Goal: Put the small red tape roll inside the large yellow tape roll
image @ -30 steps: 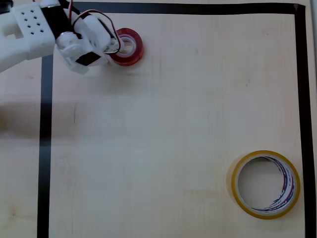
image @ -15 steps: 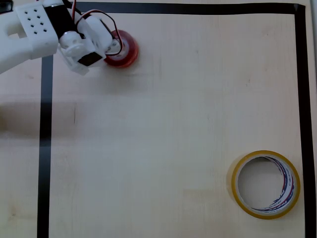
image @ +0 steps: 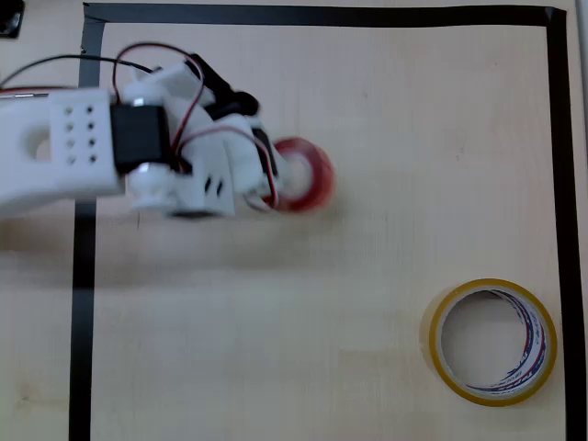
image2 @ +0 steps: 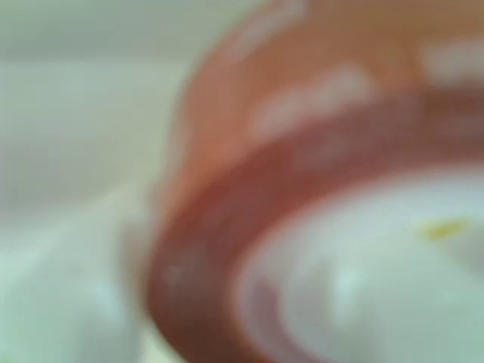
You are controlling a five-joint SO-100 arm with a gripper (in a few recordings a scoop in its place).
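**Desk:** What sits at the centre of this one?

**Photographer:** One small red tape roll [image: 308, 175], seen from overhead, at the tip of a white robot arm [image: 69, 152] above the upper middle of a pale wooden table [image: 367, 230]. The roll is smeared with motion blur. In the wrist view it is pressed right up against the lens, a glossy red ring [image2: 227, 249] around a white core, far out of focus.

**Desk:** Is the gripper holding it?

**Photographer:** The gripper [image: 276, 179] meets the roll at its left edge, and the fingers appear clamped on the ring's wall. Blur and the white housing cover the fingertips, so how narrow the gap is cannot be read.

**Desk:** And the count?

**Photographer:** Two rolls in all. One red, and one large yellow tape roll [image: 439, 354] lying flat near the lower right corner, its hole open to the table and red and blue print showing on its inner core. The two are well apart, nothing between them but bare wood.

**Desk:** Anything else around?

**Photographer:** One black tape border [image: 367, 15] frames the work area along the top, left and right. The arm crosses the left strip, with red and black wires [image: 156, 50] looping over its wrist. A small dark object [image: 9, 18] sits in the top left corner, too cropped to identify.
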